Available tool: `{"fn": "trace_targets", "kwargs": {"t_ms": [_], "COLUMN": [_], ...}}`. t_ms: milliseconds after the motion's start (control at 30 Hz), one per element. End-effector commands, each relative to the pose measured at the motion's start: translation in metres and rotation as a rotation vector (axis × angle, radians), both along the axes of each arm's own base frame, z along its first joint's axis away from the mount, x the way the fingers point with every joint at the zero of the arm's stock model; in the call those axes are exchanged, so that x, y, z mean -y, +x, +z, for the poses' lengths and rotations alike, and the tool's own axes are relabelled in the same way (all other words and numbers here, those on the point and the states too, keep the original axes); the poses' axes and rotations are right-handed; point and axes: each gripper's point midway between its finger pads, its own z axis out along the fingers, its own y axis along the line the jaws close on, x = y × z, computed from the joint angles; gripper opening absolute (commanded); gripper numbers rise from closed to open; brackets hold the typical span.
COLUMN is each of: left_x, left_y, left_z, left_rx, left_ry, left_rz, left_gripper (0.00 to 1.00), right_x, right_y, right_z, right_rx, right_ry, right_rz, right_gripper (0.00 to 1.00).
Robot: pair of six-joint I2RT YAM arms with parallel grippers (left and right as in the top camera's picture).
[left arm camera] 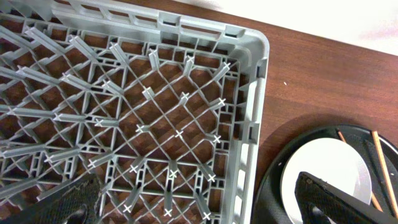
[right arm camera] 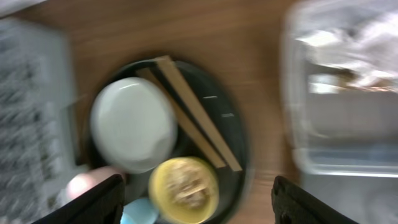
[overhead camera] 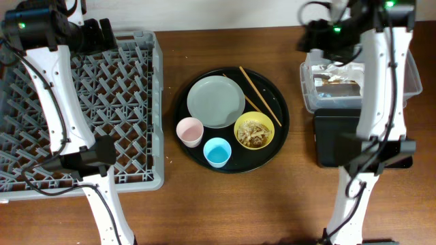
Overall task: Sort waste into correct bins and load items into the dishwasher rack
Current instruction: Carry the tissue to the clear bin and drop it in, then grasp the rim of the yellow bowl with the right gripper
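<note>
**Scraps bowl lies left of and behind the right claw**

- Right claw (right arm camera: 198, 186): fingers spread wide with nothing between them. It hangs over the far left corner of the clear plastic rectangular tub (overhead camera: 305, 88). The wrist view is blurred, so fine detail is lost.
- Yellow round bowl (overhead camera: 239, 125) holding beige crumbly food scraps (overhead camera: 255, 133): to this claw's left and back toward the robot's base, on the large round black tray (overhead camera: 276, 92). In the wrist view it sits low between the two fingers.
- Two thin brown chopsticks (overhead camera: 259, 95): between claw and bowl. Their long axis slants from far-left to near-right, with the near ends just beside the bowl's rim.
- Shallow black rectangular tray (overhead camera: 330, 136): behind the claw and to its right, just beside the tub.
- Left claw (left arm camera: 199, 199): fully spread and empty, over the far right corner of the large square grey plastic rack (overhead camera: 155, 102). A pale grey-green round plate (overhead camera: 215, 101) lies between it and the bowl.
- Judgement: the right arm has the shorter, clearer reach to the bowl, and the chopsticks could be knocked on the way.
</note>
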Motion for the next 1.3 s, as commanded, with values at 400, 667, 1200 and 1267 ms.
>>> {"fn": "trace_targets", "kwargs": {"t_ms": [400,667,1200,1267], "left_x": [0.0,0.0,0.0,0.0], "left_y": [-0.005,-0.005,-0.005,-0.005], "left_z": [0.018,0.018,0.018,0.018], "left_rx": [0.04,0.04,0.04,0.04], "left_ry": [0.008,0.008,0.008,0.008], "left_rz": [0.012,0.012,0.012,0.012], "left_gripper": [0.99,0.99,0.99,0.99], "right_x": [-0.1,-0.131,-0.167,-0.165], "right_y": [-0.072,-0.089,-0.101,-0.106], "right_z": [-0.031,-0.155,-0.219,-0.226], "right_rx": [-0.129,-0.353,-0.282,-0.296], "right_ry": [-0.324,-0.257,-0.304,-0.312], "right_rz": [-0.114,-0.017,0.08,0.084], "right_gripper": [0.69,0.59,0.45,0.43]}}
